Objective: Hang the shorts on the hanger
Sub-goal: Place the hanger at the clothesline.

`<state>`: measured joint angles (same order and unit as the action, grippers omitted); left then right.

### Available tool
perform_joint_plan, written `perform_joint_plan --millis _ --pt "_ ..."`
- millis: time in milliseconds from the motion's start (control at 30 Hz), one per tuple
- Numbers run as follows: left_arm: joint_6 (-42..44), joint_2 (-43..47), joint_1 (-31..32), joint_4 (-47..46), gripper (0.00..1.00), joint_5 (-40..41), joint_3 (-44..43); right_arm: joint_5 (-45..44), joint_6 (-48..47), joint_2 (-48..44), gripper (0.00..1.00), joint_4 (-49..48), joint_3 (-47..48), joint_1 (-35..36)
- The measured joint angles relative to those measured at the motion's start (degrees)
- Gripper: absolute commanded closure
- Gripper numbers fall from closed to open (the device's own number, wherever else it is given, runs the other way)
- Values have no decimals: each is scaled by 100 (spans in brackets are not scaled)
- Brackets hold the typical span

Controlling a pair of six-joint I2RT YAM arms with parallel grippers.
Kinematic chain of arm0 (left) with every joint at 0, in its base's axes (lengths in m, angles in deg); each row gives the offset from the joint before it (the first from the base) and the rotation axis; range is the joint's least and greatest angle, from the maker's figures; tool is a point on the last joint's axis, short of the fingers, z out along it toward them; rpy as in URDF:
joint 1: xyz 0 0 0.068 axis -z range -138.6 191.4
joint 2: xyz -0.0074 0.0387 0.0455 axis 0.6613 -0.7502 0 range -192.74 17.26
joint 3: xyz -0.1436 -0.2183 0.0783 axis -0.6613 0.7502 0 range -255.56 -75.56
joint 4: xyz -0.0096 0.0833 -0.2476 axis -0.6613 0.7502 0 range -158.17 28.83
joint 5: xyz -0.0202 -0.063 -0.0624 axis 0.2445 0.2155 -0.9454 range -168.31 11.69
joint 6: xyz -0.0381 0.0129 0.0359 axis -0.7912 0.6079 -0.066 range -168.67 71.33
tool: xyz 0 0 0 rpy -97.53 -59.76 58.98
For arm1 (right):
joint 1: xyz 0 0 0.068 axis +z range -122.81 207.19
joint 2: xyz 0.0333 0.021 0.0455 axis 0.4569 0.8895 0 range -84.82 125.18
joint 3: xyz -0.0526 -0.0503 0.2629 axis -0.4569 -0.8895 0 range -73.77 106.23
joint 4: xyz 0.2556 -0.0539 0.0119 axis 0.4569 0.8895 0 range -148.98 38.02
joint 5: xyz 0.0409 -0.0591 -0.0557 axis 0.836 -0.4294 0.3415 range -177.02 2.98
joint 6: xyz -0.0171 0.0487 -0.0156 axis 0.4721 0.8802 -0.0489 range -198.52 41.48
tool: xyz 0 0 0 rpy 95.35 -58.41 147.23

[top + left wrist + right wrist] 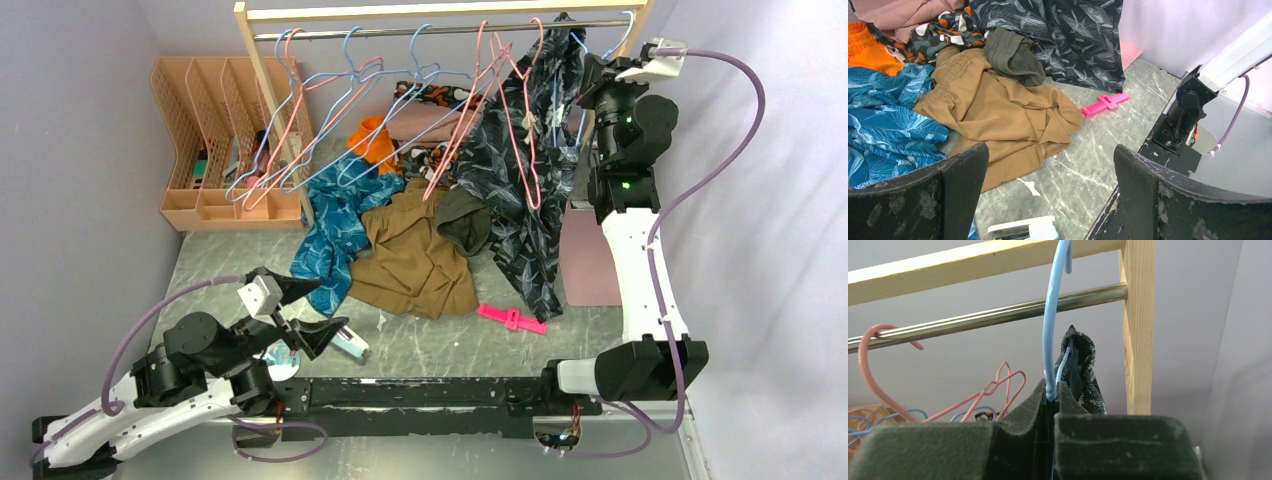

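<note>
The shorts [520, 180], dark with a pale leaf print, hang from the far right of the rack and trail down onto the table. They also show in the left wrist view [1068, 40]. A fold of them [1082, 367] sits on the light-blue hanger [1050, 330]. My right gripper [1053, 390] is shut on the hanger's neck just under the chrome rail [998, 315]. From above, this gripper [600, 78] is at the rack's right end, with the hanger's hook [627, 28] by the rail. My left gripper [312, 312] is open and empty, well above the table's near left [1048, 160].
Several pink and blue hangers [350, 90] hang on the rail. A teal garment [335, 225], a brown garment [415, 260] and an orange one [372, 140] lie under it. A pink clip [512, 318], a white object [1023, 230] and a peach organiser [215, 150] are nearby.
</note>
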<state>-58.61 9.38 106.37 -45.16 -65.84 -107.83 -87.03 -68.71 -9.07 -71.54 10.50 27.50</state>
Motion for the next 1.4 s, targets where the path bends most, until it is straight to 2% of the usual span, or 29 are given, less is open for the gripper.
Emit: perform_joint_plan --millis 1333,1400 --pt "4 0 -7 -2 1 -4 4 -68 -22 400 100 -26 -15 -103" --pt "4 0 -7 -2 1 -7 11 -90 -17 365 91 -2 -24 -103"
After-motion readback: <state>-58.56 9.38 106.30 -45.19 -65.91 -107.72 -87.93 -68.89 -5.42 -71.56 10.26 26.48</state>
